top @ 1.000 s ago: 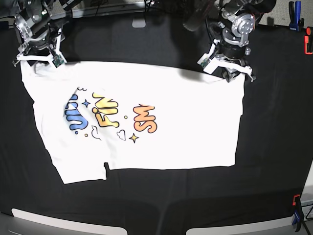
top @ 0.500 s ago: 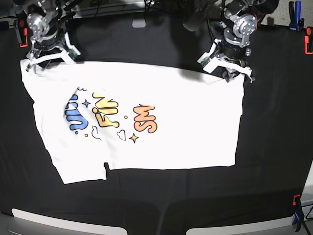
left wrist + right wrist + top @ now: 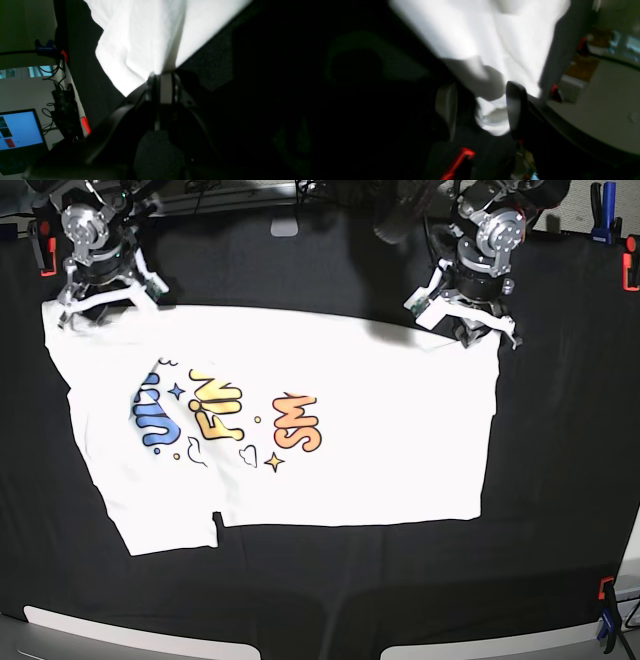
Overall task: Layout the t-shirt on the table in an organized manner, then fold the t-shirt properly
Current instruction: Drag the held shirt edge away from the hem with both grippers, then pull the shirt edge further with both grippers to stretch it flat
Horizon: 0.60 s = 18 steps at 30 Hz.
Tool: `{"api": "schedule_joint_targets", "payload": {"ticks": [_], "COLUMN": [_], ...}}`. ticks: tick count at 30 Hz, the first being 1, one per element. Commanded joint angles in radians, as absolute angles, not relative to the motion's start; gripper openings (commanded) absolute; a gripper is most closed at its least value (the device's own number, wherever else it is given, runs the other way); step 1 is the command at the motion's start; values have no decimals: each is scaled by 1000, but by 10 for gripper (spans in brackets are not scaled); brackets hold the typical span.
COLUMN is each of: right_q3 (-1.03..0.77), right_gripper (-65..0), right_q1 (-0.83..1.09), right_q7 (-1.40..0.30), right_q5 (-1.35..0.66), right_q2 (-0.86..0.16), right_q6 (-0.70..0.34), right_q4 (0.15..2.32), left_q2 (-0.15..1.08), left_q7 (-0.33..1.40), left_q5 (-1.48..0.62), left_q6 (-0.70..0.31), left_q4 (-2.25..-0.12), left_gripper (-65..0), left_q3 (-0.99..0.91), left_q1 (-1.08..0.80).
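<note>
A blue clamp [image 3: 604,210] and a red clamp [image 3: 630,270] sit at the far right edge — another red clamp [image 3: 44,255] at the far left. A lit monitor [image 3: 18,130] shows beside tangled cables [image 3: 58,90].

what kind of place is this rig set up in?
Likely a robotics lab bench: a table draped in creased black cloth, held at its edges by red and blue clamps, with a lit computer screen and loose cables beside it.
</note>
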State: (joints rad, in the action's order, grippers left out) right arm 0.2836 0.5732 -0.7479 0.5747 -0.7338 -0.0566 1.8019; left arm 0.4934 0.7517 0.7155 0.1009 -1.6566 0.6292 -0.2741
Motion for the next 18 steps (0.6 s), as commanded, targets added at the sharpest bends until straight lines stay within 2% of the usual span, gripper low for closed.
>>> {"api": "schedule_joint_targets", "payload": {"ticks": [1,9,14,18], "right_q3": [276,276,292,334], "right_gripper": [-345,-347,-464,-467], "right_q1": [571,512,510,510], "right_q7": [-747,-713,-698,-700], "right_q5": [575,541,525,519], "right_q2": [-755,-833,-834,-834], "right_q6": [-68,-68,-68,-74], "right_q4": [1815,1814,1814,1814], "left_q2": [505,505,505,505], "left_q7": [770,770,771,779], "left_q5": [729,729,733,733], "left_q6": [90,91,90,90], "left_q4": [-1657,-1657,-1657,-1657], "left_gripper": [-650,-650,-650,-650], "left_q3": [630,630,630,630], "left_q1": [-280,-280,-280,-280]}}
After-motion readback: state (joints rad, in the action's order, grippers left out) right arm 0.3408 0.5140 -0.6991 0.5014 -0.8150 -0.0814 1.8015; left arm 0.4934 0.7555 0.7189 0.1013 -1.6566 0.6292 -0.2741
